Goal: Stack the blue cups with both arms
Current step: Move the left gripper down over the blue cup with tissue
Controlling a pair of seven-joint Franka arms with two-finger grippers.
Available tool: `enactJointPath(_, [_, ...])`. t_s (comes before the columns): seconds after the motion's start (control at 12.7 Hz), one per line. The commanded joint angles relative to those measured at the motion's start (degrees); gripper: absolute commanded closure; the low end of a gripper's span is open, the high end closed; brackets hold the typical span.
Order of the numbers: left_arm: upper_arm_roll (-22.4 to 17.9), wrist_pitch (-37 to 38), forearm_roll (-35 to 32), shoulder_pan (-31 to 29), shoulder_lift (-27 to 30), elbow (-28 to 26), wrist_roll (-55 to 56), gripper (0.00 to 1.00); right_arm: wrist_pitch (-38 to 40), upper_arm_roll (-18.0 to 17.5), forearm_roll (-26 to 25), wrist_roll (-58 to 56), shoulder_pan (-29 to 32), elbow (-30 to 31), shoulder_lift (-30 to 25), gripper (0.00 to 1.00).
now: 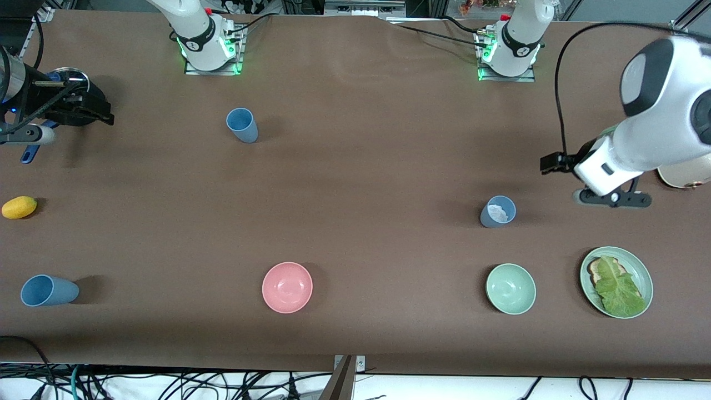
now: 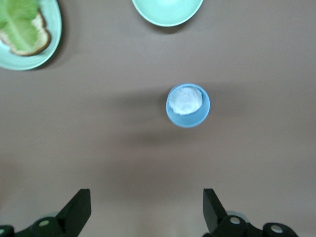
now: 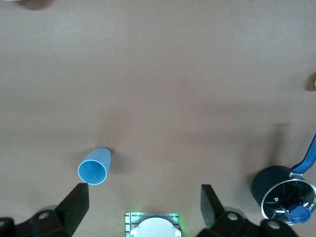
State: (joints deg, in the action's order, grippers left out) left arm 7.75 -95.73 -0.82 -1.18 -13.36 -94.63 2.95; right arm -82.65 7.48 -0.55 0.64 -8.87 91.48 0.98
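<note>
A light blue cup (image 1: 241,125) stands upright near the right arm's base and also shows in the right wrist view (image 3: 94,168). A duller grey-blue cup (image 1: 498,211) with white bits inside stands toward the left arm's end, and shows in the left wrist view (image 2: 187,105). A third blue cup (image 1: 49,290) stands upright at the right arm's end. My left gripper (image 1: 550,163) (image 2: 145,197) is open and empty, high over bare table beside the grey-blue cup. My right gripper (image 1: 103,116) (image 3: 144,192) is open and empty, high over the table near its base.
A pink bowl (image 1: 287,287) and a pale green bowl (image 1: 511,289) sit nearer the front camera. A green plate (image 1: 639,266) holds toast and lettuce. A yellow fruit (image 1: 19,207) and a dark pot (image 3: 284,195) with a blue handle are at the right arm's end.
</note>
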Motion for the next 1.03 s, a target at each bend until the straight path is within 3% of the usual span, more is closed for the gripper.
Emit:
enactJointPath(0.0, [0.2,-3.6,0.3,0.1,-6.2,2.0,-1.5,0.00,1.2,-0.4,-0.5,-1.0,0.3,-1.4,0.4,0.00])
enactJointPath(0.55, [0.2,-23.5,-1.6,1.4,-12.0,-9.0,-1.6,0.00,1.2,-0.4,-0.5,-1.0,0.3,-1.4,0.4,0.00])
enactJointPath(0.71, [0.2,-26.2,-3.6,1.4,-13.3,-10.7,-1.6,0.06,1.2,-0.4,-0.5,-1.0,0.3,-1.4,0.4,0.00])
enactJointPath(0.79, [0.2,-27.0,-3.6,1.4,-13.9,-11.1,-1.6,0.20,1.2,-0.4,-0.5,-1.0,0.3,-1.4,0.4,0.00])
enactJointPath(0.95, [0.2,-27.1,-3.6,1.4,-14.5,-11.1,-1.6,0.61,1.2,-0.4,-0.5,-1.0,0.3,-1.4,0.4,0.00])
